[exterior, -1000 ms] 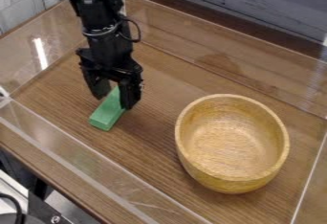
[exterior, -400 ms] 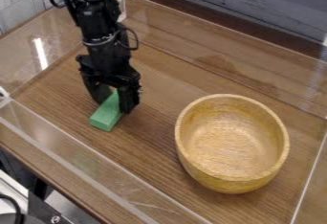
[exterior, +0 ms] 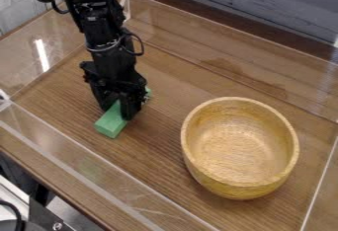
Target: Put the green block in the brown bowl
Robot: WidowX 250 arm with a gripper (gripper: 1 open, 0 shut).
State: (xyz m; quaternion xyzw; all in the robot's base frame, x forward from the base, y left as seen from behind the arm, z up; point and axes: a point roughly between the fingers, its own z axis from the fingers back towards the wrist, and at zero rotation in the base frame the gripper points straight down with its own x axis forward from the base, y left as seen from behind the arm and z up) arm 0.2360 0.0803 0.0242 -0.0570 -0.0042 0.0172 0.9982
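The small bright green rectangular block (exterior: pixel 111 122) lies on the wood-grain bench (exterior: pixel 199 87), well apart from the round light-brown wooden bowl (exterior: pixel 239 146), which sits empty. The black end effector (exterior: pixel 122 104) points straight down over the block's far end, its jaws set either side of it and narrowed close against it, though I cannot tell whether they have a real grip. So the task looks to be at the pick-up: nothing is lifted, and the carry across and the drop into the bowl remain.
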